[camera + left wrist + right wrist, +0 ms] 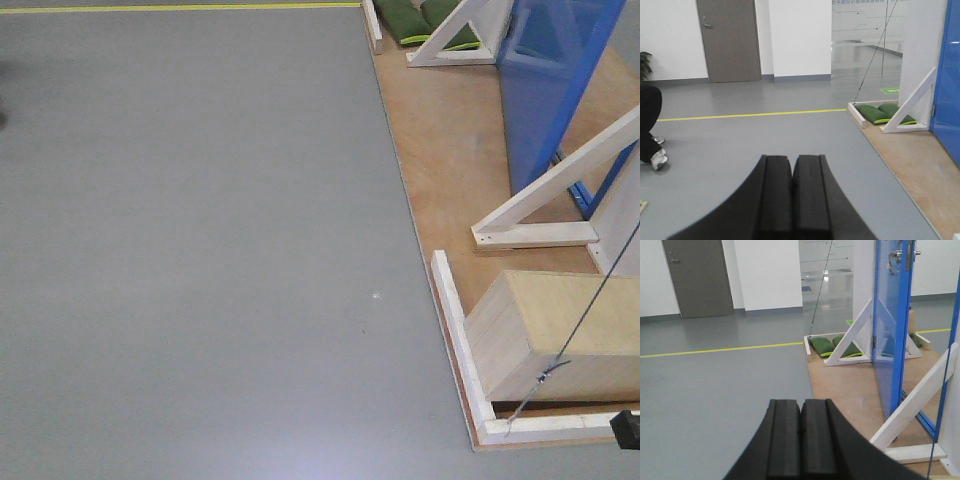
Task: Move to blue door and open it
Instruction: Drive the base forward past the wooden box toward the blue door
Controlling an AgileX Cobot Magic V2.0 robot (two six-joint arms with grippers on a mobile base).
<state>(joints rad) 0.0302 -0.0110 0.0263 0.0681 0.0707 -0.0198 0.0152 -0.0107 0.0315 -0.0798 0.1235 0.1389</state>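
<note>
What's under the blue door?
A brown wooden platform lies under the blue door. White slanted braces stand on it too. One brace covers part of the door's bottom edge, so that spot is hidden.

Left gripper (792, 200) closed, right gripper (800, 445) closed, both level

My left gripper (792, 166) is black all over. It has two thick, flat pads (777, 195), and its smooth sides curve out wide at the near end. My right gripper (800, 409) looks just the same, plain and dull black.
</note>
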